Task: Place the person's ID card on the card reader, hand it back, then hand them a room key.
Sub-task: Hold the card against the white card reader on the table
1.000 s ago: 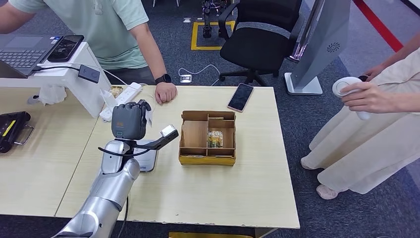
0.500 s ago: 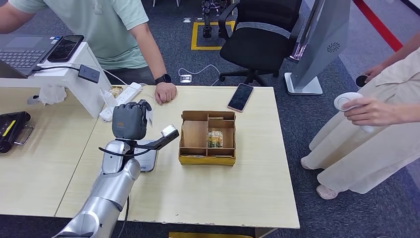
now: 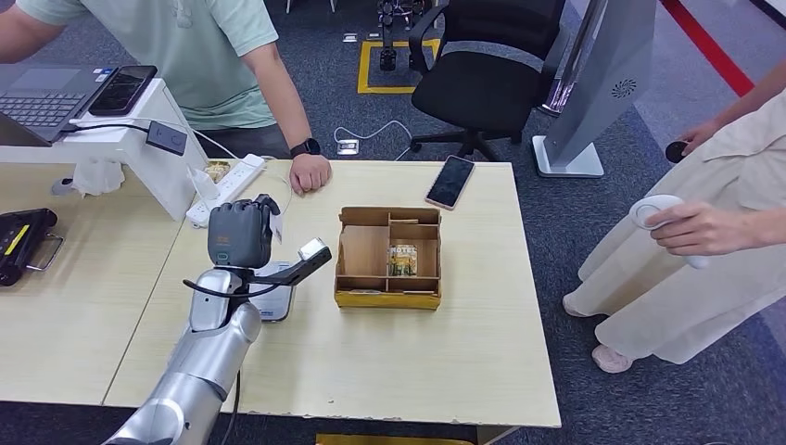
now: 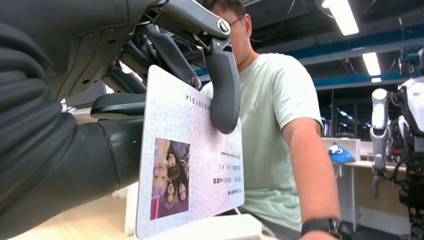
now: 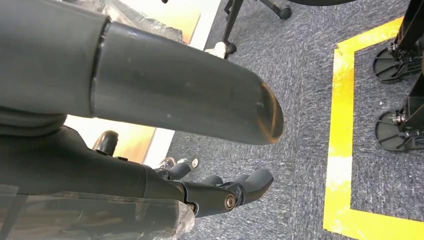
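- A pale wooden table [image 3: 463, 362] stands on blue-grey carpet; a person in a light green T-shirt [image 3: 199, 56] leans in at the far side, one fist resting on the tabletop.
- The robot's left hand [image 3: 243, 232] is raised above the table's left part, pinching the white laminated ID card with a small photo [image 4: 192, 155] between thumb and a dark finger; the card stands nearly on edge.
- Just below that hand lies the flat grey-and-white card reader [image 3: 273, 298], partly hidden by the wrist. The card looks to be above it, not touching, though I can't be sure.
- The right hand [image 5: 220, 192] hangs beside the table over the carpet, fingers loosely curled, nothing in them.
- In the brown cardboard tray with dividers [image 3: 361, 295], a small card printed "HOTEL" [image 3: 402, 259] stands in one compartment, untouched; I take it for the room key.
- So, as I judge it, we're at the first step: scanning, the hand-back and the key all remain.
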Robot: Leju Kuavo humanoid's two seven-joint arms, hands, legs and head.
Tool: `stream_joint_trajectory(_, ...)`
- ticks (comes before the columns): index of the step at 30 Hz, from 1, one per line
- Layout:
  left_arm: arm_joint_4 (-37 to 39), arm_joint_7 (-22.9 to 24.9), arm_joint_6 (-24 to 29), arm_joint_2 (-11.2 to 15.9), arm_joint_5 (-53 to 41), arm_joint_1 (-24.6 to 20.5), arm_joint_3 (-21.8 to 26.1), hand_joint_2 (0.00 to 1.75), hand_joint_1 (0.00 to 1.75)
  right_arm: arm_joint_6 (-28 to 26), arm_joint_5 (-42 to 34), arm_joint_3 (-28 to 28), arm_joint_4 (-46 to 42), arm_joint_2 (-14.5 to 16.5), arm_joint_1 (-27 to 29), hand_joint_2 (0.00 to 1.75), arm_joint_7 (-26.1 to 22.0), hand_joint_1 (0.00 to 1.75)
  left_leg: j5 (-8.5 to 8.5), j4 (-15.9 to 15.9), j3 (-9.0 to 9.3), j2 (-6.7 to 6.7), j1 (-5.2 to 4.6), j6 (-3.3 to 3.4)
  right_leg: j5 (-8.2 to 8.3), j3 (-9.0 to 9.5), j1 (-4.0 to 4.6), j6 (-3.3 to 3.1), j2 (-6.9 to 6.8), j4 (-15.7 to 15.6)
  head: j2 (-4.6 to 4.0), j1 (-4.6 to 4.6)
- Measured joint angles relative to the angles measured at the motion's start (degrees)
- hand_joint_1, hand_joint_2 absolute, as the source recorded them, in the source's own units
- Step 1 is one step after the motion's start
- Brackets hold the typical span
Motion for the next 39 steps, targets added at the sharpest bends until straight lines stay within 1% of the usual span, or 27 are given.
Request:
stream_joint_trajectory(14,2.27,2.8,0.0,2.08,-0.88,1.55,0.0,1.75,1.75,0.0,-0.04,-0.84,0.0,0.0,0.23,0.0,-0.09,0.0,0.0,0.0,0.0,0.0,0.0,0.0,0.0,0.0,0.0,0.0,0.0,0.0,0.0,-0.01)
stream_joint_trajectory(26,2.73,3.12,0.0,3.06,-0.65,1.95,0.0,1.75,1.75,0.03,-0.04,-0.94,0.0,0.01,0.29,0.0,-0.34,0.0,0.0,0.0,-0.01,0.0,0.0,0.0,0.0,-0.01,0.0,0.0,0.0,0.0,0.0,0.01)
stream_joint_trajectory(31,3.28,2.49,0.0,3.25,-0.34,2.01,0.0,1.75,1.75,0.09,-0.04,-1.07,0.0,0.0,0.31,0.0,-0.39,0.0,0.0,0.0,-0.01,0.0,0.0,0.0,0.0,-0.01,0.0,0.0,0.0,0.0,0.0,-0.01)
stream_joint_trajectory(39,3.62,-1.08,0.0,3.31,0.93,2.35,-0.02,1.75,1.75,0.29,-0.03,-1.31,0.0,0.0,0.39,0.0,-0.51,0.0,0.0,0.0,-0.01,0.0,0.0,0.0,0.0,-0.01,0.0,0.0,0.0,0.0,0.0,0.01)
